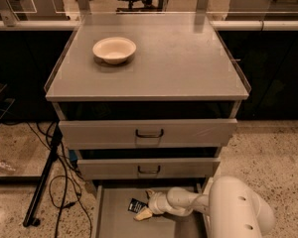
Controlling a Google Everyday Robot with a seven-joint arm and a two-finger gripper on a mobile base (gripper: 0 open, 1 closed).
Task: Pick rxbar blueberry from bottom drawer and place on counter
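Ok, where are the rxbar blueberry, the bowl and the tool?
rxbar blueberry (pixel 136 204): camera view, middle of its dark wrapper.
bowl (pixel 114 48): camera view, its inner floor.
tool (pixel 145 207): camera view, its front end, inside the bottom drawer (pixel 114 223).

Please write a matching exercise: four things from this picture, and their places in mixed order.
1. bowl
2. rxbar blueberry
3. gripper
4. upper handle

A. end of white arm, inside bottom drawer
B. on the counter, far left
C. top drawer front
D. bottom drawer, next to the gripper

Pairs: 1-B, 2-D, 3-A, 4-C
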